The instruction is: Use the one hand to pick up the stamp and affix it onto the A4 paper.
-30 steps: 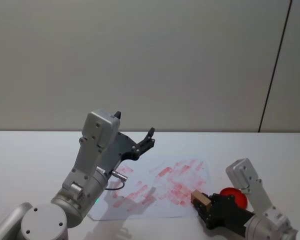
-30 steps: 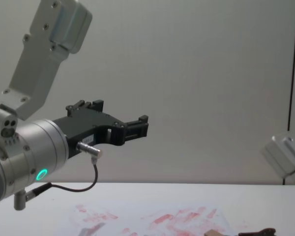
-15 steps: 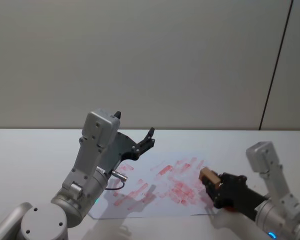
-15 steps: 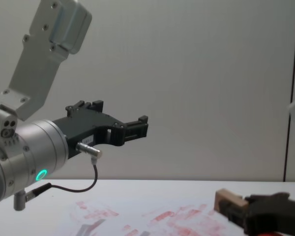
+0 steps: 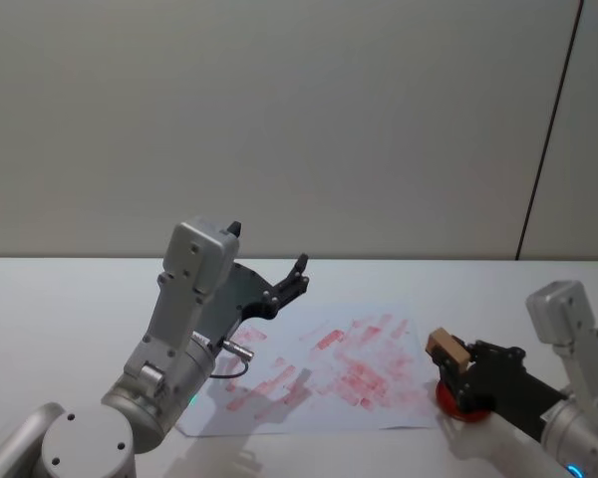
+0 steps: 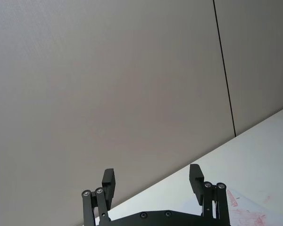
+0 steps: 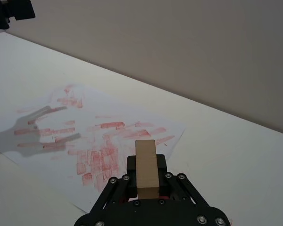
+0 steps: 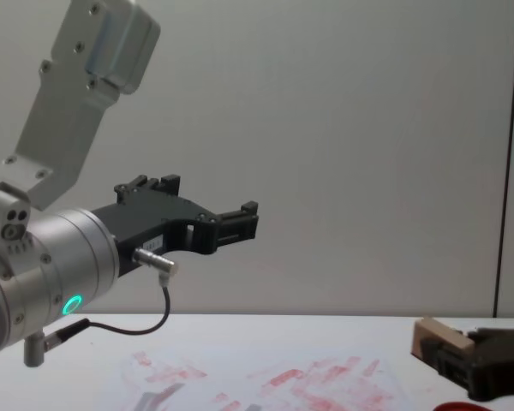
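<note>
My right gripper is shut on the stamp, a pale wooden block that sticks out past the fingers. It hovers over the round red pad, just off the right edge of the A4 paper. The right wrist view shows the stamp clamped between the black jaws, with the red-smudged paper lying beyond it. From the chest, the stamp hangs above the table at the right. My left gripper is raised above the paper's far left part, open and empty, fingers spread wide.
The white table runs well to the left of the paper and behind it. A plain grey wall closes the back. The left arm's silver body with its green light stands high at the left, casting a shadow on the paper.
The right gripper has risen off the paper's near right corner and carried the stamp rightward, over the red pad. The left arm has stayed still.
</note>
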`<state>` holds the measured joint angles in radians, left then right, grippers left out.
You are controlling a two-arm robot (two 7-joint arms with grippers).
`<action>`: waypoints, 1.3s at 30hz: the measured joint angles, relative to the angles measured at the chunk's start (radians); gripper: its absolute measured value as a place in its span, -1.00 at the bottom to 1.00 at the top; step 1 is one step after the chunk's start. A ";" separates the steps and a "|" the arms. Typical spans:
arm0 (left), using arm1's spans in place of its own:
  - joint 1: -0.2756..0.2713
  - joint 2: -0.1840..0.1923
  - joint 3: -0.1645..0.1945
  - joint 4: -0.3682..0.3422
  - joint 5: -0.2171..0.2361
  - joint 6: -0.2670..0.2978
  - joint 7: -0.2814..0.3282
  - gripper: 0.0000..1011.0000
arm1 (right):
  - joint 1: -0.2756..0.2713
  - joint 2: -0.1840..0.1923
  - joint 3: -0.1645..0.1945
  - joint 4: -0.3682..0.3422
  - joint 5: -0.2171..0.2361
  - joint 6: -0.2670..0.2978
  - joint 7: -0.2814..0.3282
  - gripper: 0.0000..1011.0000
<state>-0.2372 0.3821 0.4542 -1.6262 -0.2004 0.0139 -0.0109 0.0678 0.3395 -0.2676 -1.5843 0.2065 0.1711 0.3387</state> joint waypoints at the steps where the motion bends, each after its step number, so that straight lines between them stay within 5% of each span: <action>1: 0.000 0.000 0.000 0.000 0.000 0.000 0.000 0.98 | -0.002 0.002 0.001 -0.001 0.000 0.001 0.000 -0.57; 27: 0.000 0.000 0.000 0.000 0.000 0.000 0.000 0.98 | -0.027 0.039 0.018 0.045 -0.010 0.019 -0.003 -0.57; 39: 0.000 0.000 0.000 0.000 0.000 0.000 0.000 0.98 | -0.013 0.033 0.018 0.075 -0.001 0.024 -0.001 0.03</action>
<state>-0.2371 0.3821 0.4542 -1.6262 -0.2004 0.0139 -0.0109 0.0548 0.3720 -0.2496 -1.5092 0.2052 0.1948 0.3372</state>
